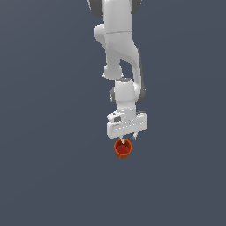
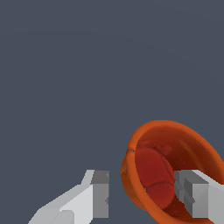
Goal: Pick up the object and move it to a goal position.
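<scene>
Small orange-red tapered cup [image 1: 123,148] sits directly beneath your white gripper [image 1: 127,138], its spread fingers straddling one rim wall (one fingertip [image 2: 192,197] inside the hollow), not yet clenched.

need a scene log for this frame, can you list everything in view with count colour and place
cup: one, orange-red with a darker hollow, directly under the gripper in the exterior view; in the wrist view one finger sits inside its rim and the other outside its wall.
surface: one, plain dark blue-grey, fills the background in both views; whether the cup rests on it cannot be told.
arm: one, white with grey joints, coming down from the top of the exterior view.
gripper: one, white with grey pads, pointing down over the cup, jaws apart and straddling the cup's wall.
</scene>
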`<control>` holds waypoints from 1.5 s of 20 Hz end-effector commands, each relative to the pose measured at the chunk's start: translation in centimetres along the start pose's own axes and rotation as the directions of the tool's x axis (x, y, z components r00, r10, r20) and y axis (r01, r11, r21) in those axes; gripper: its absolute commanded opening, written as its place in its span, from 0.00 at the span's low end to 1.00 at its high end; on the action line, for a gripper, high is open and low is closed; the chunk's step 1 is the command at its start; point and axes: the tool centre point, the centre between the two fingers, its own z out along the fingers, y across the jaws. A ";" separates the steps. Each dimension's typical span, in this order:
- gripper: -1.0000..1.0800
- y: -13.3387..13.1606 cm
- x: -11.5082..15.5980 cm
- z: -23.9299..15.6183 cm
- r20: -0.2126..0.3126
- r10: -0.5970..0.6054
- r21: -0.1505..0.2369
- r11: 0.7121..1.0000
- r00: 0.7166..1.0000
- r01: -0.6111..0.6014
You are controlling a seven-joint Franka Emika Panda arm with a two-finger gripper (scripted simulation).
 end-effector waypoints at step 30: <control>0.00 -0.4 0.3 3.1 -0.044 -0.015 0.001 1.000 0.999 0.015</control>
